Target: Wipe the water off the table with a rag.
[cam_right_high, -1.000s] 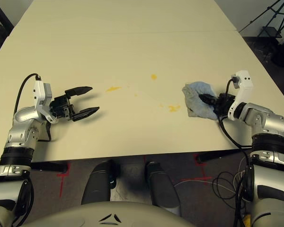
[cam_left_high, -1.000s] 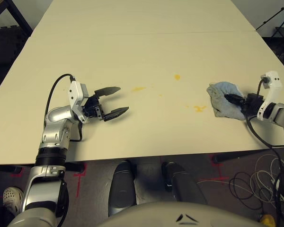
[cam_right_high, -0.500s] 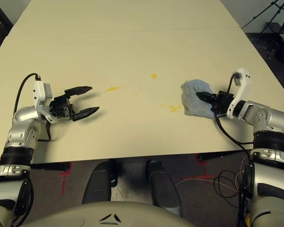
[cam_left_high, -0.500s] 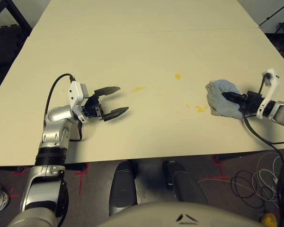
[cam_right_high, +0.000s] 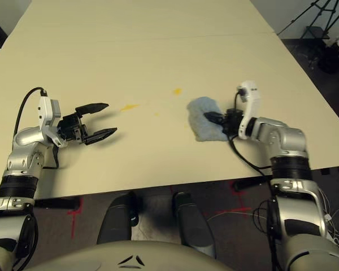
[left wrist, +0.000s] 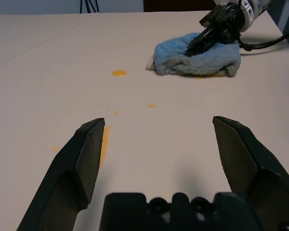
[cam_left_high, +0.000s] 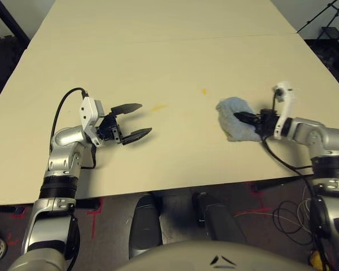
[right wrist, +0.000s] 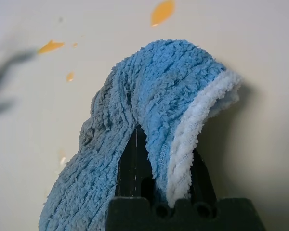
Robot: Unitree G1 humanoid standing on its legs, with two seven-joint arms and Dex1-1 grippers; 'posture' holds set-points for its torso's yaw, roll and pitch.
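Note:
The light blue rag (cam_left_high: 231, 127) lies bunched on the cream table (cam_left_high: 158, 51), right of centre. My right gripper (cam_left_high: 241, 117) is shut on the rag, its black fingers buried in the folds (right wrist: 154, 120). A small yellow-orange water spot (cam_left_high: 204, 91) sits just beyond the rag to its left, and a longer smear (cam_left_high: 158, 106) lies further left. My left gripper (cam_left_high: 142, 118) hovers open and holds nothing, with the smear (left wrist: 102, 144) just in front of one fingertip. Small droplets (left wrist: 151, 105) dot the table between the two grippers.
The table's front edge (cam_left_high: 158, 189) runs close below both grippers. A thin seam (cam_left_high: 158, 43) crosses the far part of the tabletop. Cables (cam_left_high: 294, 217) lie on the floor at the right, and a tripod (cam_left_high: 327, 22) stands beyond the far right corner.
My right gripper has dragged the rag leftward along the table, over the yellow patch that lay just left of it. The left arm has stayed put. The camera has shifted slightly.

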